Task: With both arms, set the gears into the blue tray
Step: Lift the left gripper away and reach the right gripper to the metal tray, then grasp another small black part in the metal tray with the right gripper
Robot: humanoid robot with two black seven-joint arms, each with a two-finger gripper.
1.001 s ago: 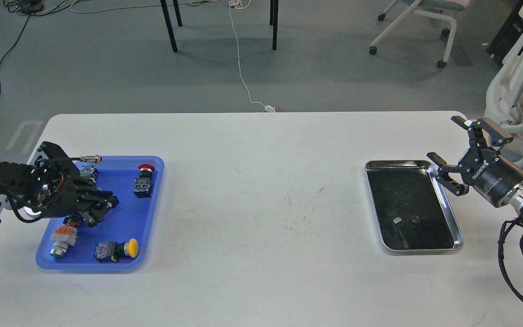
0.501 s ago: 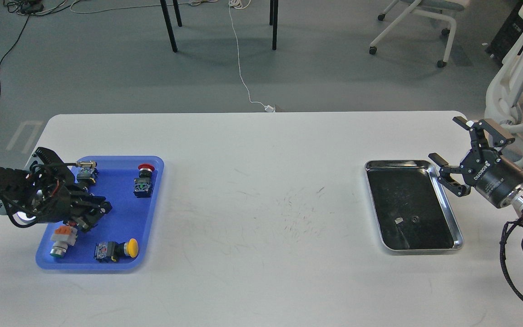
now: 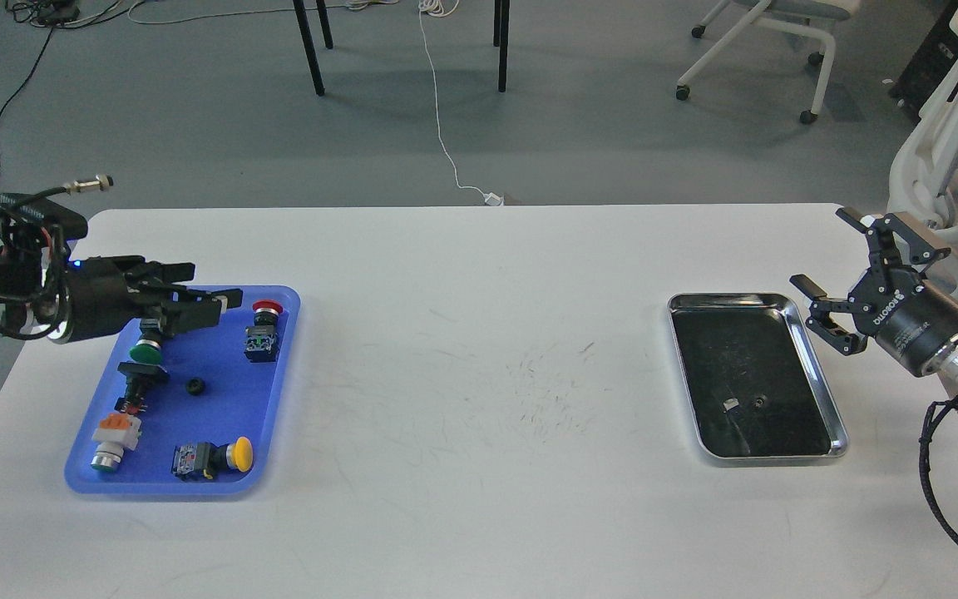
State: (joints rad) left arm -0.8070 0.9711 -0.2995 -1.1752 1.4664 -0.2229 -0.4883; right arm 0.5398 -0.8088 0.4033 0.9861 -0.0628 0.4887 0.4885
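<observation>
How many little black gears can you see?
1: one gear lies in the blue tray, none in the silver tray. More may hide under the left hand.

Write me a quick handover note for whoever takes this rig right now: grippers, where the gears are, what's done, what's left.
Left gripper: over the blue tray's far edge, empty as far as I can see; open.
Right gripper: open, empty, just right of the silver tray.
Done: one gear lies in the blue tray among the switches.
Left: no gear to be seen in the silver tray.
</observation>
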